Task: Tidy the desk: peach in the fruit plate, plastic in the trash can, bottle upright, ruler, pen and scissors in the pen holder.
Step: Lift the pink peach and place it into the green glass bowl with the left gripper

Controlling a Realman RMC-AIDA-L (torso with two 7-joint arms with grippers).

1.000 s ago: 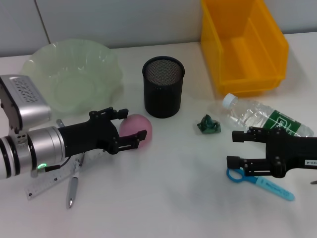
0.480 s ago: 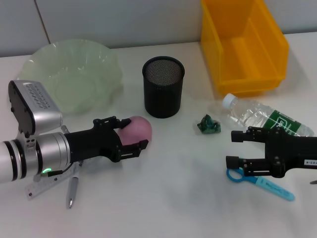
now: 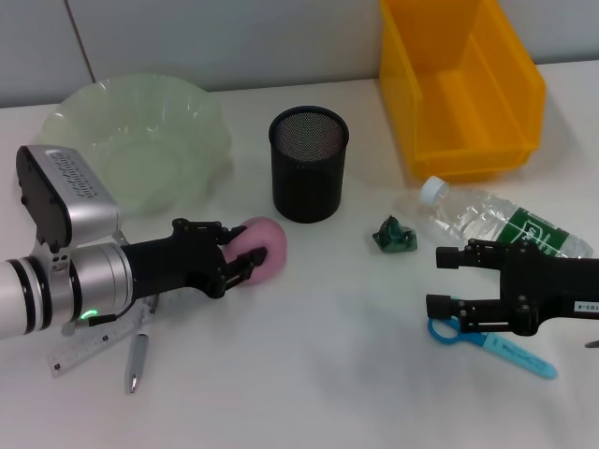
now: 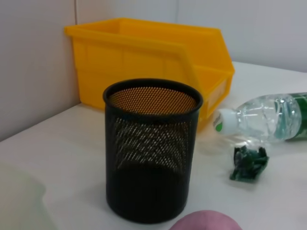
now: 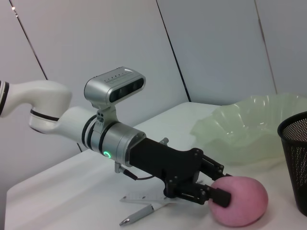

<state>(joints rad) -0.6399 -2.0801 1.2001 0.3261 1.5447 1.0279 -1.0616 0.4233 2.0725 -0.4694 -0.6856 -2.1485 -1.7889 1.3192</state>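
Note:
My left gripper [image 3: 241, 251] is shut on the pink peach [image 3: 269, 243], which rests on the white desk [image 3: 309, 374]; the right wrist view shows its fingers [image 5: 218, 196] pressed on the peach [image 5: 242, 201]. The green fruit plate [image 3: 140, 140] lies behind it. The pen [image 3: 137, 357] and ruler [image 3: 80, 348] lie under the left arm. My right gripper [image 3: 447, 279] is open and empty, hovering beside the lying bottle [image 3: 496, 223] and above the blue scissors [image 3: 494, 343]. The crumpled green plastic [image 3: 395, 234] lies near the black pen holder [image 3: 309, 164]. The yellow trash can [image 3: 459, 84] stands at the back right.
The left wrist view shows the pen holder [image 4: 151, 148] close ahead, with the trash can [image 4: 144, 62], bottle [image 4: 268, 117] and plastic [image 4: 248, 163] beyond. A grey wall runs behind the desk.
My left gripper moved down around the peach and its fingers closed onto it. The peach shifted slightly. The right arm has not moved.

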